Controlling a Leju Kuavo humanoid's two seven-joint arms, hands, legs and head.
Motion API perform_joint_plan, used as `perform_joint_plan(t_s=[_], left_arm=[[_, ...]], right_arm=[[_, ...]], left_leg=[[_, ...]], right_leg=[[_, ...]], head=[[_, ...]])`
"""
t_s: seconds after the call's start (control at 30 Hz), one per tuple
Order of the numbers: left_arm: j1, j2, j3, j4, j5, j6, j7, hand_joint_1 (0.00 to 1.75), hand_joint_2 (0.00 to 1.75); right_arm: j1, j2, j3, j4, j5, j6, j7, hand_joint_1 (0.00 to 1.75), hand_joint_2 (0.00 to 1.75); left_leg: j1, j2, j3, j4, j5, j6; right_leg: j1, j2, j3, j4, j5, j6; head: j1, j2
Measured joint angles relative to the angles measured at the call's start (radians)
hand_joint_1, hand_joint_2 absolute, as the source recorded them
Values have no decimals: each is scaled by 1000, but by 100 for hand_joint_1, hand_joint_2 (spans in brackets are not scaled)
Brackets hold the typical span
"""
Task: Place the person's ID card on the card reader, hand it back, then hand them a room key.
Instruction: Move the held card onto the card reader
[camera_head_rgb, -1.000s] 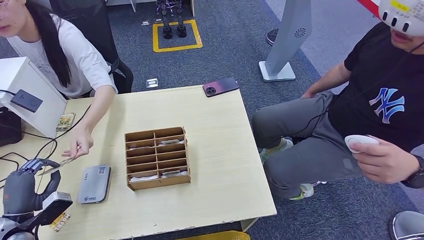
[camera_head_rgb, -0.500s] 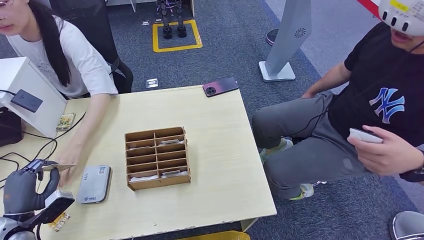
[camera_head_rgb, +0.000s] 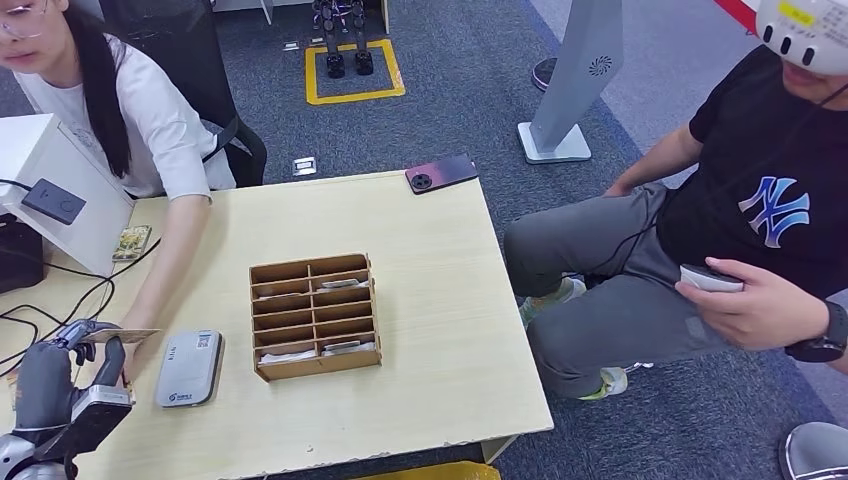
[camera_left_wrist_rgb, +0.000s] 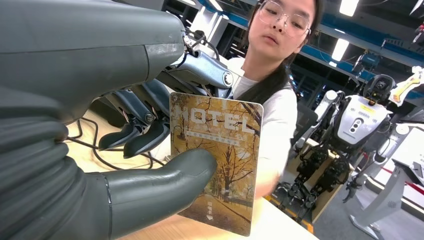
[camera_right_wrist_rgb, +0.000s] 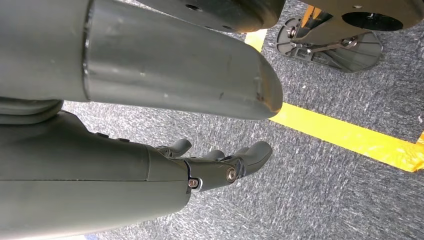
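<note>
1. Left hand (camera_head_rgb: 60, 375) at the counter's (camera_head_rgb: 430, 330) near-left corner pinches a card (camera_left_wrist_rgb: 216, 162) between thumb and fingers — "MOTEL" printed across it, but likely the person's ID card.
2. Right hand (camera_right_wrist_rgb: 220, 162) hangs over the floor, fingers loosely apart, holding nothing.
3. The person's hand (camera_head_rgb: 125, 358) reaches just beside the card — handover step.
4. Next: keep the pinch and carry it to the card reader.
</note>
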Motion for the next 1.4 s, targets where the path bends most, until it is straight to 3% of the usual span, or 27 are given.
perform_joint_plan(t_s=[0.27, 0.5, 0.67, 0.83, 1.4], left_arm=[[0, 0, 0, 0, 9, -13, 2, 175, 175], [-15, -2, 0, 0, 149, -252, 84, 175, 175], [-19, -2, -2, 2, 180, -341, 151, 175, 175], [-29, -12, -22, 50, 132, -325, 218, 175, 175], [-52, -34, -41, 148, 114, -301, 220, 175, 175]], right_arm=[[0, 0, 0, 0, 0, 0, 0, 0, 0], [0, 0, -8, 0, -12, -4, -3, 0, 0], [0, 1, -19, 0, -10, -7, -4, 0, 0], [0, 4, -23, 0, -9, -11, -4, 0, 0], [1, 5, -25, 0, -9, -10, -1, 0, 0]], left_leg=[[0, 0, 0, 0, 0, 0], [0, 0, 0, 0, 0, 0], [0, 0, 0, 0, 0, 0], [0, 0, 0, 0, 0, 0], [0, 0, 0, 0, 0, 0]], right_leg=[[0, 0, 0, 0, 0, 0], [0, 0, 0, 0, 0, 0], [0, 0, 0, 0, 0, 0], [0, 0, 0, 0, 0, 0], [0, 0, 0, 0, 0, 0]], head=[[0, 0], [0, 0], [0, 0], [0, 0], [0, 0]])
